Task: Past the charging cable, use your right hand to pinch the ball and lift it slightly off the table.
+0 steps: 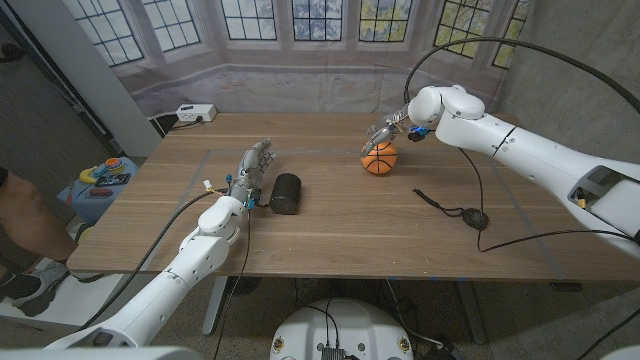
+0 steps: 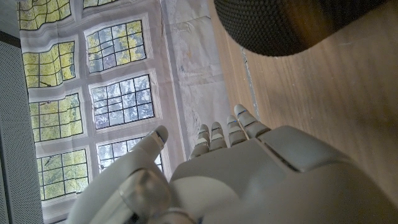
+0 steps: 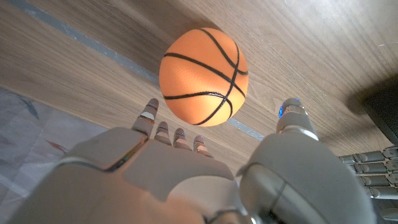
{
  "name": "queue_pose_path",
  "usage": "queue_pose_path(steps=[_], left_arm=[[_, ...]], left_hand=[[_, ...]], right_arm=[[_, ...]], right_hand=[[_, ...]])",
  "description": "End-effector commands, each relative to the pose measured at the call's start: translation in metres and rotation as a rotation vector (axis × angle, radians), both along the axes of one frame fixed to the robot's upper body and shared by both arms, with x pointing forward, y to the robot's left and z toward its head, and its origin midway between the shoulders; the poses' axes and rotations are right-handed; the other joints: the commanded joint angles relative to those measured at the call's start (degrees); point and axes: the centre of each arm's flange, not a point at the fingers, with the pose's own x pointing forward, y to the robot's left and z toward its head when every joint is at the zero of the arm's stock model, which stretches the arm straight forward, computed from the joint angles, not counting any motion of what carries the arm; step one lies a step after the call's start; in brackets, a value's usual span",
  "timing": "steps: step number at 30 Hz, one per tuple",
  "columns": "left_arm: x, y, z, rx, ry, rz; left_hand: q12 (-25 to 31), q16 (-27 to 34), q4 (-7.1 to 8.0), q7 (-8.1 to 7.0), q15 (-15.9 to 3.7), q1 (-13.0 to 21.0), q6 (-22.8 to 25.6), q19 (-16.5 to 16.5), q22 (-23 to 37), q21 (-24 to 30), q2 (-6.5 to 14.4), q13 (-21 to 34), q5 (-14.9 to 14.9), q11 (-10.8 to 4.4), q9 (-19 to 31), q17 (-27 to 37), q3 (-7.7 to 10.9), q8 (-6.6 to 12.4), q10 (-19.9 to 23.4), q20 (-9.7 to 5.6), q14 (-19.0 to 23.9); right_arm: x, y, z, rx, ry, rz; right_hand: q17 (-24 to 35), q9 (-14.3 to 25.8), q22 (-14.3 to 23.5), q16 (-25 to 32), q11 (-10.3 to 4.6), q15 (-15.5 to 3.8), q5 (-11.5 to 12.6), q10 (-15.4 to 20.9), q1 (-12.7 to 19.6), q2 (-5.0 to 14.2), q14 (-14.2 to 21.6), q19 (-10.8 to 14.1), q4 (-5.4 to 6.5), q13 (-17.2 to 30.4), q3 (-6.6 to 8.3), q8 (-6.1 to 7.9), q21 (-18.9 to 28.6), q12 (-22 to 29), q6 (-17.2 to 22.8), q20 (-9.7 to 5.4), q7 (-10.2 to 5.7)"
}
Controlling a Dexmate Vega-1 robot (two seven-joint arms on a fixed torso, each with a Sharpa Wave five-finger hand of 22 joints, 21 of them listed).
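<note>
A small orange basketball (image 1: 379,159) sits on the wooden table (image 1: 350,235) at the far right of middle, beyond the black charging cable (image 1: 462,212). My right hand (image 1: 386,131) hovers just above and behind the ball with its fingers apart and nothing between them. In the right wrist view the ball (image 3: 202,76) lies just past the fingertips (image 3: 163,129), with the thumb (image 3: 292,116) off to one side; I see no contact. My left hand (image 1: 251,166) hovers above the table left of middle, fingers stretched out and empty.
A black cylinder speaker (image 1: 286,194) lies right beside my left hand, also seen close up (image 2: 273,25). A white power strip (image 1: 194,113) lies at the far left table edge. A colourful toy (image 1: 104,176) and a person's leg (image 1: 20,225) are off the table's left side.
</note>
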Motion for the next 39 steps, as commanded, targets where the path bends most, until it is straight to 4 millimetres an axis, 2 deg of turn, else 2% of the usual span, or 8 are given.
queue_pose_path(steps=[1,7,19,30,39], left_arm=[[0.003,0.000,0.000,0.001,0.001,-0.012],[0.004,0.000,0.000,0.007,0.003,-0.014],[0.006,-0.001,0.003,0.012,0.006,-0.013],[0.007,-0.004,0.003,0.014,0.009,-0.015],[0.006,-0.006,0.002,0.013,0.012,-0.013]], left_hand=[[0.2,-0.1,0.16,0.31,0.22,-0.4,1.1,0.4,0.3,-0.3,-0.2,0.3,0.3,0.36,0.1,0.2,0.53,0.49,0.6,-0.01,0.3],[0.2,-0.2,0.17,0.80,0.18,-0.5,2.7,0.5,0.3,-0.6,-0.2,0.3,0.3,0.50,0.2,0.2,0.65,0.97,0.9,-0.08,0.4],[0.3,-0.2,0.21,1.10,0.27,-0.7,4.6,0.9,0.3,-1.0,-0.3,0.4,0.3,0.33,0.3,0.1,0.82,1.37,1.4,0.07,1.0],[0.3,-0.2,0.24,1.08,0.27,-0.9,5.0,1.0,0.4,-1.2,-0.3,0.4,0.3,0.30,0.4,0.1,0.93,1.27,1.6,0.11,1.0],[0.2,-0.3,0.23,1.27,0.25,-0.9,5.4,1.2,0.4,-1.4,-0.3,0.4,0.3,0.42,0.4,0.1,1.02,1.30,1.6,0.12,1.0]], right_arm=[[0.005,0.009,0.003,-0.053,-0.009,-0.011],[0.008,0.010,0.002,-0.088,-0.076,-0.008],[0.010,0.013,-0.003,-0.132,-0.111,0.001],[0.009,0.014,-0.012,-0.170,-0.099,-0.009],[0.008,0.011,-0.018,-0.205,-0.112,-0.010]], right_hand=[[0.2,0.3,0.2,0.2,0.93,0.51,0.5,-9.3,1.0,0.19,-6.0,-0.4,-0.37,0.2,0.02,0.17,0.4,0.2,-11.1,-0.02,0.26],[0.2,0.3,0.3,0.4,1.04,0.48,0.7,-9.4,1.8,0.34,-6.2,-0.1,-0.49,0.3,0.22,0.19,0.5,0.5,-12.6,-0.07,-0.59],[0.4,0.4,0.4,1.2,1.53,0.15,1.1,-9.2,3.6,0.62,-4.7,1.2,-0.79,0.8,0.76,0.77,1.0,1.2,-13.3,-0.25,-0.96],[0.6,0.6,0.4,1.7,2.60,0.21,1.6,-9.3,5.5,0.49,-3.4,3.3,-1.01,1.3,1.19,1.38,1.5,1.7,-13.3,-0.28,0.03],[1.0,1.0,0.4,2.3,3.06,0.13,2.1,-9.1,8.1,-0.08,-1.8,6.7,-1.00,2.6,1.56,1.79,2.1,2.6,-13.9,-0.34,0.83]])
